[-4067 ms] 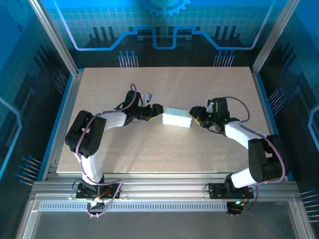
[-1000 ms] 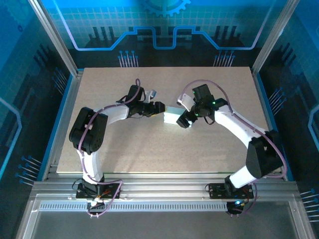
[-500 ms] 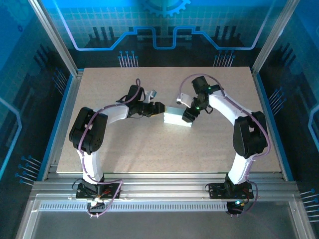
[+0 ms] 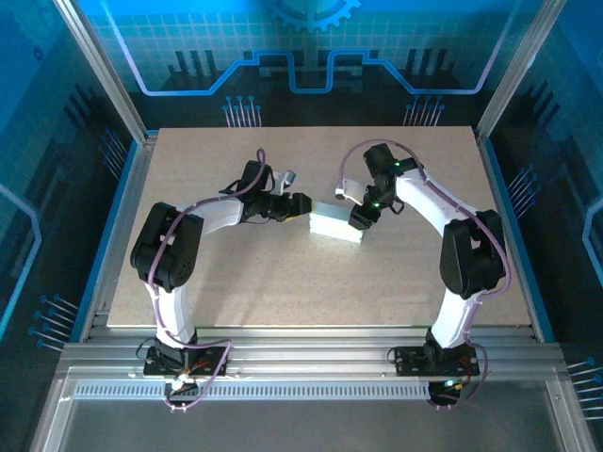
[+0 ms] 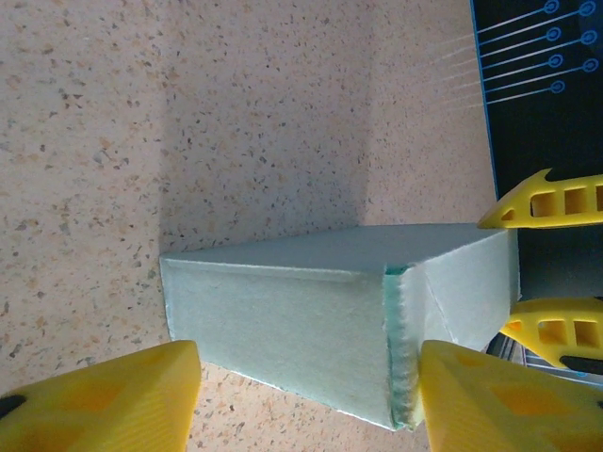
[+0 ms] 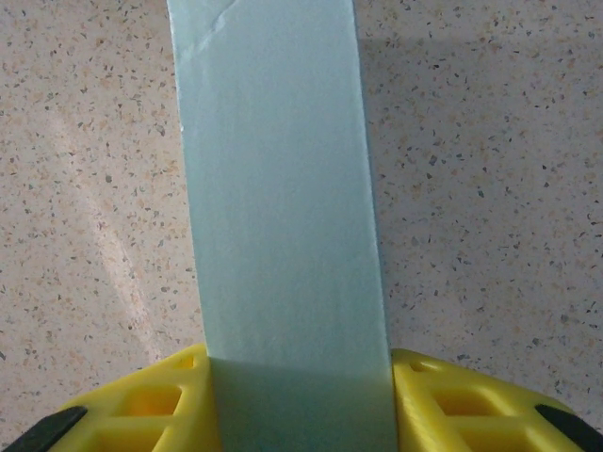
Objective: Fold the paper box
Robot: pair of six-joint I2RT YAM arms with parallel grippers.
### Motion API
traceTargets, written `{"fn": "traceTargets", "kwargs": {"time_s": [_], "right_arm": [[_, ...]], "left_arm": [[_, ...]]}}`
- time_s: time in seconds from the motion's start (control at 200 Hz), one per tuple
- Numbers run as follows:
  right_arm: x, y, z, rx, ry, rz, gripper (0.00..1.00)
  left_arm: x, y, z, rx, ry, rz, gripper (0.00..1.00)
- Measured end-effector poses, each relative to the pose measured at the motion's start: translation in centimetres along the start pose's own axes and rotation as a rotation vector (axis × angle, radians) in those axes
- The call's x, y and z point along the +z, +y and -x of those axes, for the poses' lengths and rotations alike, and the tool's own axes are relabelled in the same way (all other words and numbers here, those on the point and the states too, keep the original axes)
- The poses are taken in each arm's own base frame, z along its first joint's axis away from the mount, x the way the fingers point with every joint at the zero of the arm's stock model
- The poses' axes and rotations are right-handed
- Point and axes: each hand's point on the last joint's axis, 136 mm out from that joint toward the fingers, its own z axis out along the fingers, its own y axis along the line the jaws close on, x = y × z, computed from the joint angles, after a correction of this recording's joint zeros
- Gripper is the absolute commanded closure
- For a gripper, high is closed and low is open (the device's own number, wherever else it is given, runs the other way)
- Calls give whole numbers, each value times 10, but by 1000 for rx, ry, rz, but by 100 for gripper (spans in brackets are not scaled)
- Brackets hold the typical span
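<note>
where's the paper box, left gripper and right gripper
paper box (image 4: 332, 222), top view, its top face
left gripper (image 4: 302, 205), top view, between its fingertips
right gripper (image 6: 298, 369), right wrist view, between its fingertips

Illumination: bright, even, from above. The pale mint-blue cardboard box (image 5: 283, 320) throws a soft shadow across the speckled beige tabletop (image 5: 75, 141) (left wrist view); a faint glare streak shows in the right wrist view.
</note>
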Motion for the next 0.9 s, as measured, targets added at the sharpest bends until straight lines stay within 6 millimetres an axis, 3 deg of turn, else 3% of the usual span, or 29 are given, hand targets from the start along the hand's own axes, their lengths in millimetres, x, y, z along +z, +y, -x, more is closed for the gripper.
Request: {"fn": "traceTargets", "kwargs": {"time_s": [0.26, 0.36, 0.53, 0.62, 0.715, 0.901], "right_arm": [[-8, -12, -4, 14, 19, -93, 64], [-19, -22, -7, 23, 24, -185, 65], [-38, -52, -10, 43, 50, -430, 66], [-41, -70, -5, 36, 77, -596, 66], [-38, -79, 3, 16, 104, -750, 66], [-6, -80, 19, -41, 163, -904, 66]], "left_arm": [[-13, -4, -9, -19, -5, 16, 14], [-35, -20, -7, -5, -53, 8, 10], [-84, -43, 13, 66, -219, 25, 10], [-97, -37, 13, 65, -264, 51, 10], [-96, -20, 2, 39, -261, 88, 9], [-94, -1, -12, 3, -244, 134, 9]]}}
